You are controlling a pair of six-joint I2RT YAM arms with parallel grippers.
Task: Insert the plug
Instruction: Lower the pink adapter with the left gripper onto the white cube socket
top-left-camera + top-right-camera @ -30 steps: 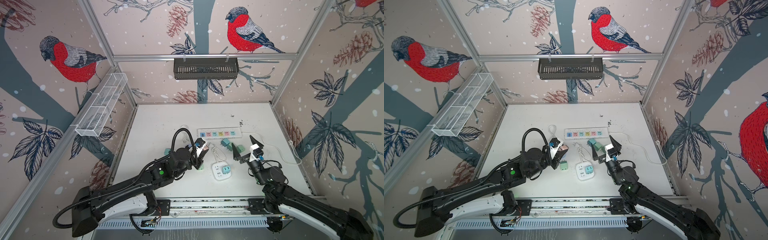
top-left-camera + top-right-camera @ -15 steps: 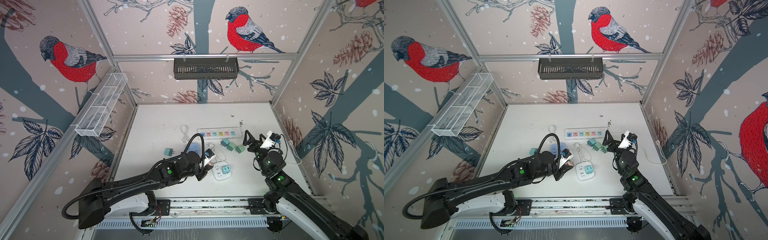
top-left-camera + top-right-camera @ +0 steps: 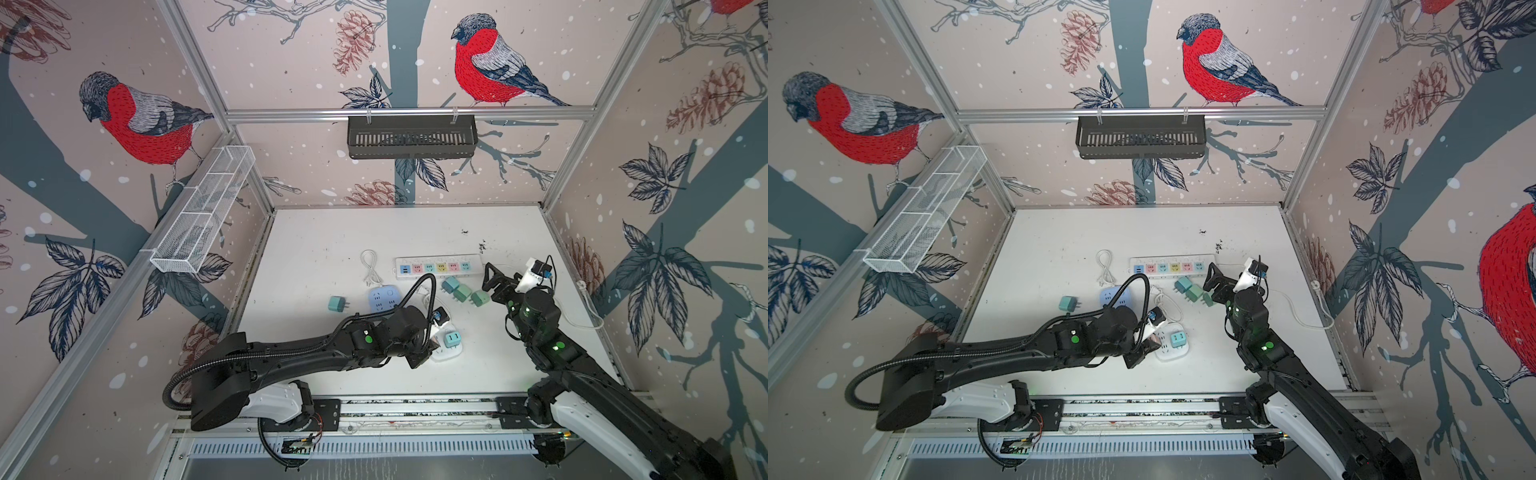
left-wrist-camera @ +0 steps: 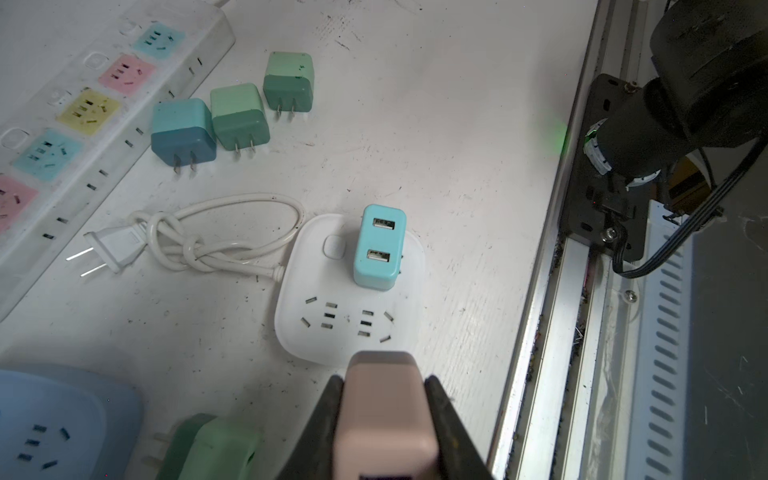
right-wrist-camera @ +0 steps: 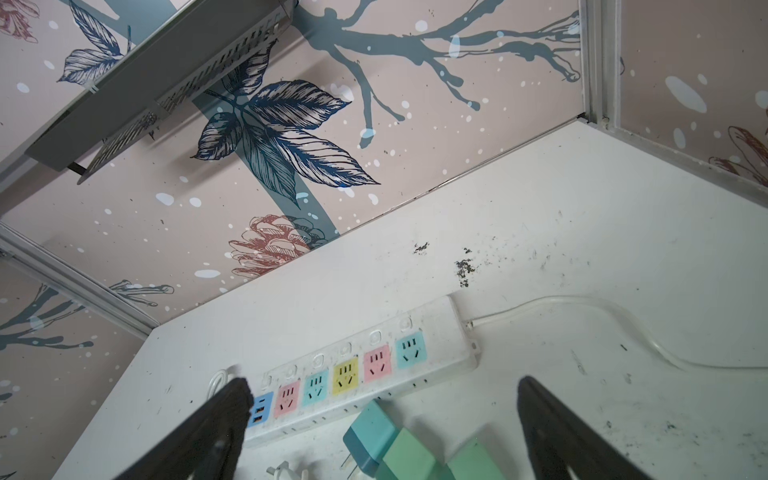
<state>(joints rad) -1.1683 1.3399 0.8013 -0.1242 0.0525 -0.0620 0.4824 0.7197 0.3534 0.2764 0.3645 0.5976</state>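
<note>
Walls (image 3: 137,120) with big red birds stand all around me, and a white table (image 3: 332,249) lies below. My left arm (image 3: 291,357) and my right arm (image 3: 582,374), both black, reach out over the table. Near the back of the table is a long strip (image 3: 438,266) with coloured holes for plugs. Nearer to me than the strip sit two square boxes with holes, a blue box (image 3: 383,298) and a white box (image 4: 349,328). A white cord (image 4: 199,245) tied in a knot comes out of the white box. A light blue plug (image 4: 378,245) stands pushed into the white box. Three plugs (image 4: 239,114), blue and green, lie side by side just beside the long strip. My right claw (image 5: 383,381) is spread wide with nothing in it and hangs to the right of those three plugs. My left claw (image 4: 384,384) is pinching a pink plug (image 4: 384,424). The pink plug is at the edge of the white box, close to its free holes. I cannot tell if it touches the box.
</note>
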